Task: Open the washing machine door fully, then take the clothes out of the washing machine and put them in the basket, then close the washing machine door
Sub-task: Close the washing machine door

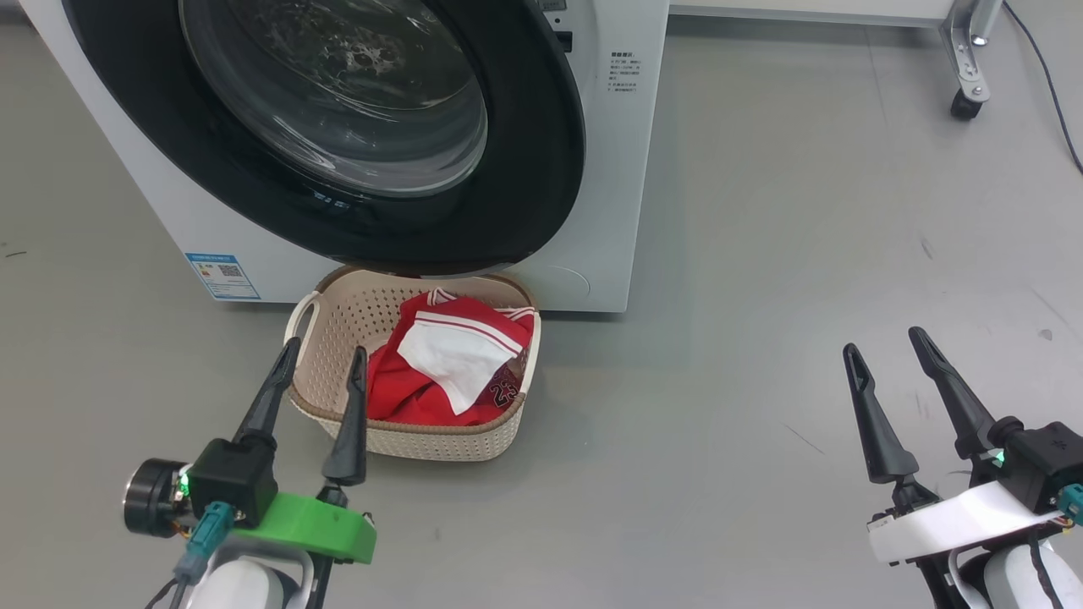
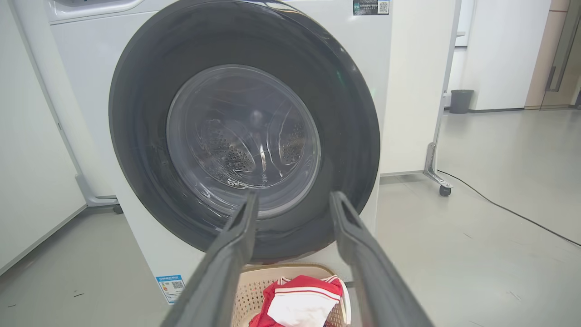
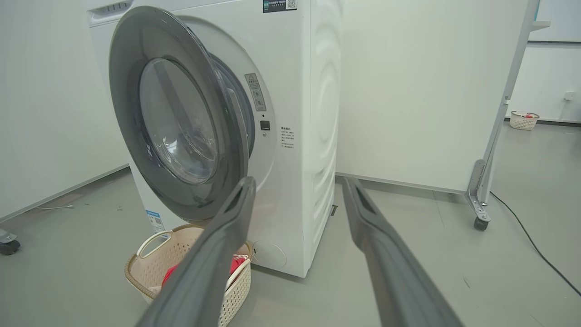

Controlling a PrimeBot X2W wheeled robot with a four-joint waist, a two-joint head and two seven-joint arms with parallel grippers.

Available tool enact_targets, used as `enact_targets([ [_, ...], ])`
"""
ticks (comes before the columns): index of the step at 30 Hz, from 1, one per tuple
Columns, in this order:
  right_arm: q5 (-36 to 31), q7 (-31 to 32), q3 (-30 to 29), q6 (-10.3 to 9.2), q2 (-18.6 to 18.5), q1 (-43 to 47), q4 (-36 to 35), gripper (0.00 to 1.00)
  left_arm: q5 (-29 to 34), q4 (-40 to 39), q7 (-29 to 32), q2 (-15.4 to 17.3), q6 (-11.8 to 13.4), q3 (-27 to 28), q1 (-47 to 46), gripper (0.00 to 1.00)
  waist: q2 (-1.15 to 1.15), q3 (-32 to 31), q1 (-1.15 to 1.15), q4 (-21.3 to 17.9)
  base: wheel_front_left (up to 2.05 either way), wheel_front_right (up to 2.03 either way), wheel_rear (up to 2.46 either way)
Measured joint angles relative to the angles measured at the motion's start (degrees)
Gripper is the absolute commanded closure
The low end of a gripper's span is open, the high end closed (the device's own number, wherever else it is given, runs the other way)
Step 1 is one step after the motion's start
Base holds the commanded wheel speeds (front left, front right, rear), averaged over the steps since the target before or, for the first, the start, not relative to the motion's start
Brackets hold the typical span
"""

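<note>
Left fingers (image 1: 272, 393) parted and empty, tips near the basket (image 1: 406, 444) holding the clothes (image 1: 448, 355), right fingers (image 1: 876, 423) wide, well aside

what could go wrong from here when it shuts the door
The washing machine door stands ajar, its lower rim just above the basket, so swinging it shut might scrape the basket's far rim.
The open left gripper hangs near the basket and could nudge it when lifting toward the door.
A weak push may leave the door unlatched.
</note>
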Motion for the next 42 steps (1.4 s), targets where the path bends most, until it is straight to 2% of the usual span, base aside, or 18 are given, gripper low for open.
enact_targets([
  [13, 0.0, 0.0, 0.4, 0.0, 0.1, 0.4, 0.0, 0.0, 2.1, -2.1, 0.0, -2.4, 0.5, 0.5, 3.8, 0.0, 0.0, 0.5, 0.0, -0.1, 0.0, 0.0, 0.0],
  [36, 0.0, 0.0, 0.1, 0.0, 0.0, 0.4, -0.6, 0.0, 4.4, -3.6, 0.0, -3.8, -0.1, 1.0, 4.7, 0.0, 0.0, 1.9, 0.0, 0.4, 0.0, 0.0, 0.0],
  [42, 0.0, 0.0, -0.2, 0.0, -0.1, 0.4, -1.2, 0.0, 3.2, -3.9, 0.0, -4.3, -0.2, 2.1, 5.2, 0.0, 0.0, 2.4, 0.0, 0.6, 0.0, 0.0, 0.0],
])
